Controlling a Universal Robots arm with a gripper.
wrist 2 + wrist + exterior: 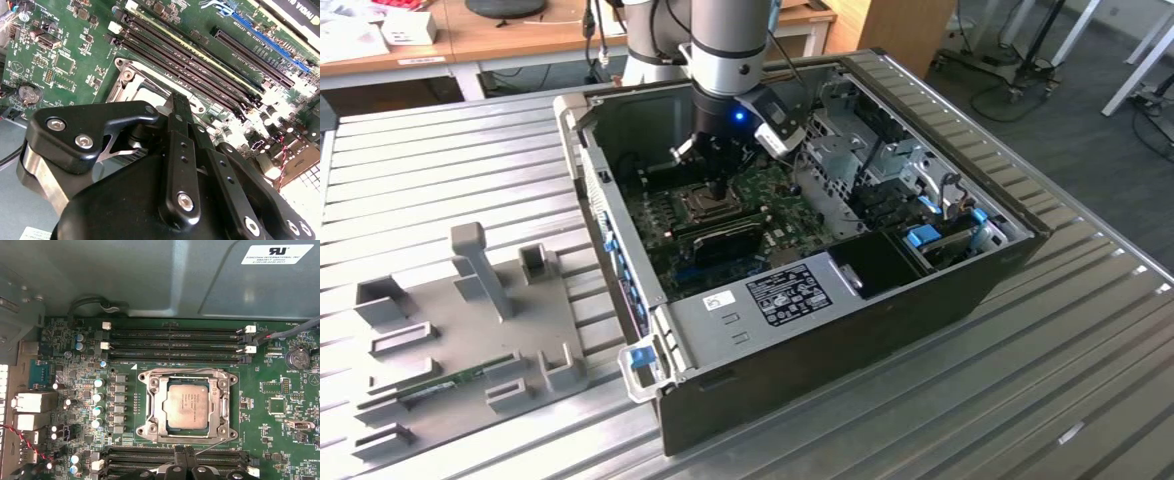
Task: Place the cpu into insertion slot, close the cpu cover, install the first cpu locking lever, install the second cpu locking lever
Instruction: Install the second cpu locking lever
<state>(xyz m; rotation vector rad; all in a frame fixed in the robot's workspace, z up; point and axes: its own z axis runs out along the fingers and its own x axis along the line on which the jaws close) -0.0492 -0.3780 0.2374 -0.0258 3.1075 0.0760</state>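
Hovering my fingers (185,456) closed and empty beside the slot (186,406), I am working on the levers: the cpu (186,406) is lying seated under the shut cover (156,407).

The cpu (186,406) has a dull, brushed silver-grey metal top, framed by the cpu cover (152,410) of shiny bare metal. Around the cover, the motherboard (280,440) is glossy green laminate, its memory slots (172,335) matt black plastic. The gripper (177,107) near the cover is smooth, satin-black metal with bright steel screws
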